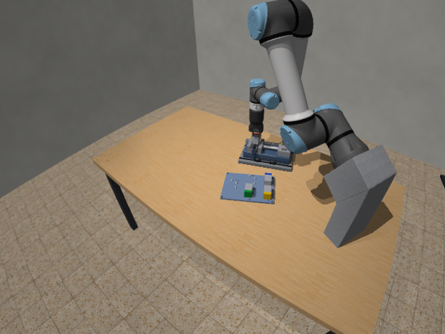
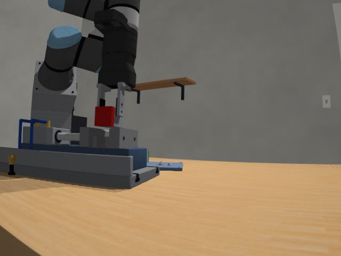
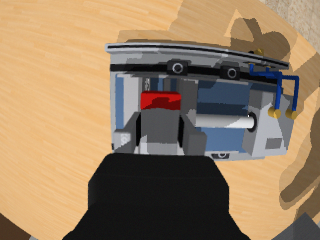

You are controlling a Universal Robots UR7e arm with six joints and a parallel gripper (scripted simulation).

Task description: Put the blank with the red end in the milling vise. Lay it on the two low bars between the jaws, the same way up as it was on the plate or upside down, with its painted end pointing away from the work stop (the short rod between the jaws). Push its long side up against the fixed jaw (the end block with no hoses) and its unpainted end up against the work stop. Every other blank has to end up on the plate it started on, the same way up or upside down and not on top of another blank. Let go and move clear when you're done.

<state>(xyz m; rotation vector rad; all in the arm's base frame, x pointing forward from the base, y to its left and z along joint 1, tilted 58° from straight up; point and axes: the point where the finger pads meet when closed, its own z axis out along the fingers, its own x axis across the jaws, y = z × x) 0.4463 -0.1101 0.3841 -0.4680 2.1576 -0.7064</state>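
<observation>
No legible txt in any view

Top, ext. & wrist views: no words, nos., brands or signs readable. Round blue cap (image 1: 257, 23) at upper ctr. of top view and blue joint cover (image 2: 65, 36) at upper L of ext. view carry faint surface marks, too blurred to make out. Pale wall plate (image 2: 326, 101), R side of ext. view: no lettering legible.

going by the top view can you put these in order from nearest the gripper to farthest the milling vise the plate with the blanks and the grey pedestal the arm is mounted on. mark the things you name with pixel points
1. Milling vise (image 1: 268, 155) (image 2: 82, 162), directly below the gripper (image 1: 256, 136) (image 2: 110, 110) (image 3: 160, 130).
2. Plate (image 1: 229, 194) (image 2: 176, 166), toward the front table edge.
3. Grey pedestal (image 1: 354, 208) (image 2: 52, 110), right side of the picture.
</observation>
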